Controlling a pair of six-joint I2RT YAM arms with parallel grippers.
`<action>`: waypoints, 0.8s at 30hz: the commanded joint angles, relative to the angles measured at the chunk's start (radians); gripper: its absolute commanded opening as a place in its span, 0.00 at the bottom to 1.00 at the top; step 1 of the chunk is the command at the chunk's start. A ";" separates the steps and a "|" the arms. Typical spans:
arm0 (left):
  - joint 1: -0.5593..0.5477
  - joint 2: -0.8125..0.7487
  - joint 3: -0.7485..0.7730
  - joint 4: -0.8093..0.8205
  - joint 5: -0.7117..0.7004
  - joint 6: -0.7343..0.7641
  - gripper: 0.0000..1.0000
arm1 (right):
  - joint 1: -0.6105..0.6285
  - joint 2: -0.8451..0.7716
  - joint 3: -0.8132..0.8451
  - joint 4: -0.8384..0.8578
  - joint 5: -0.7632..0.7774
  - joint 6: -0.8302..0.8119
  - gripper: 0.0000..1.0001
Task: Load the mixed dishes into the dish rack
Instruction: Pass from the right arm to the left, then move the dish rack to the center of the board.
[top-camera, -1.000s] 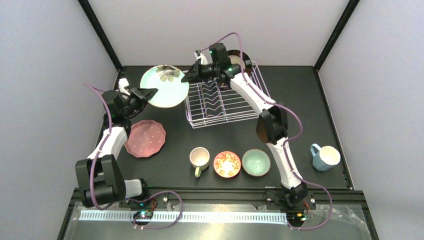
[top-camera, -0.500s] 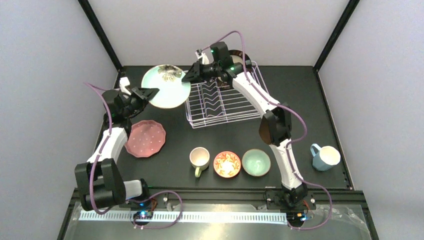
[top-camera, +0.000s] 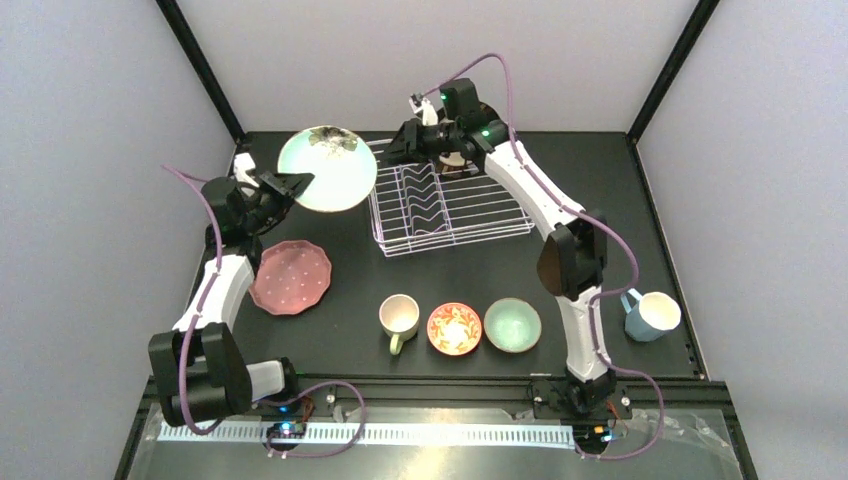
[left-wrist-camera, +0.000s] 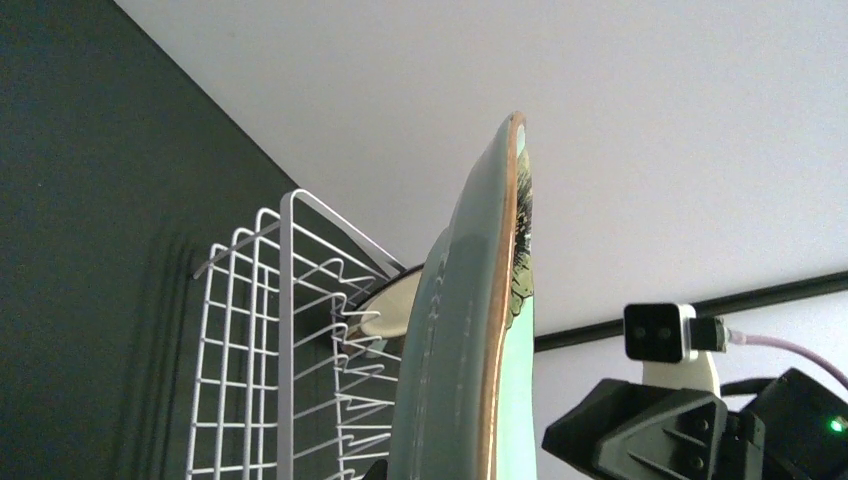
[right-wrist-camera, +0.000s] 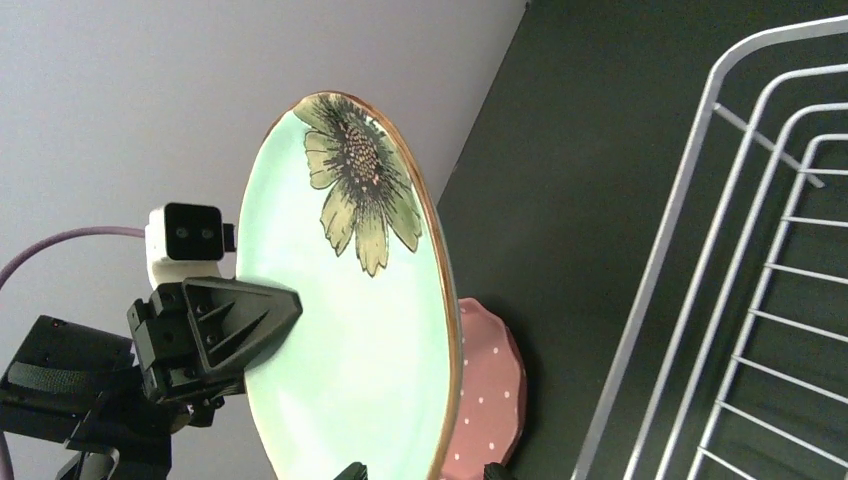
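The left gripper (top-camera: 299, 184) holds the teal flower plate (top-camera: 330, 172) on edge in its jaws beside the dish rack (top-camera: 452, 218), the right gripper (top-camera: 396, 148) nearby with jaws apart.

The teal flower plate (right-wrist-camera: 350, 330) is seen as glossy glazed ceramic, the dish rack (top-camera: 450, 205) as smooth white-coated wire, the table (top-camera: 340, 320) as matt black.

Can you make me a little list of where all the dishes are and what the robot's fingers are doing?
Held up: flower plate, tilted, in the left fingers
Right fingers: open, by the rack's far left corner, holding nothing
In rack: cream plate, partly hidden
On table: pink plate, cream mug, red bowl, green bowl, blue mug
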 joint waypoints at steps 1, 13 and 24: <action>0.003 -0.059 0.053 0.096 -0.034 -0.050 0.01 | -0.027 -0.068 -0.033 -0.042 0.037 -0.049 0.67; -0.045 0.003 0.223 -0.025 -0.025 0.084 0.01 | -0.210 -0.165 -0.135 -0.196 0.333 -0.257 0.68; -0.275 0.254 0.592 -0.316 -0.059 0.382 0.01 | -0.290 -0.081 -0.035 -0.363 0.745 -0.497 0.72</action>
